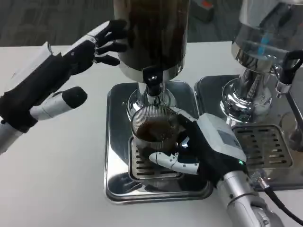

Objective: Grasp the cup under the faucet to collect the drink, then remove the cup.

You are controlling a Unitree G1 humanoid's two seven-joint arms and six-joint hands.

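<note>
Your right hand [199, 146] is wrapped around the clear cup [154, 130], fingers curled across its front; the cup sits on the slotted grille at the middle of the left drip tray [116, 142], right below the faucet [152, 85] of the dark-drink dispenser [151, 33], with brown drink in it. Your left hand [97, 45] hangs over the table [57, 161] near its far-left edge, fingers spread, holding nothing, fingertips just beside the dispenser's tank; a second dispenser [258, 52] stands on its own tray [265, 146] at the right edge.
</note>
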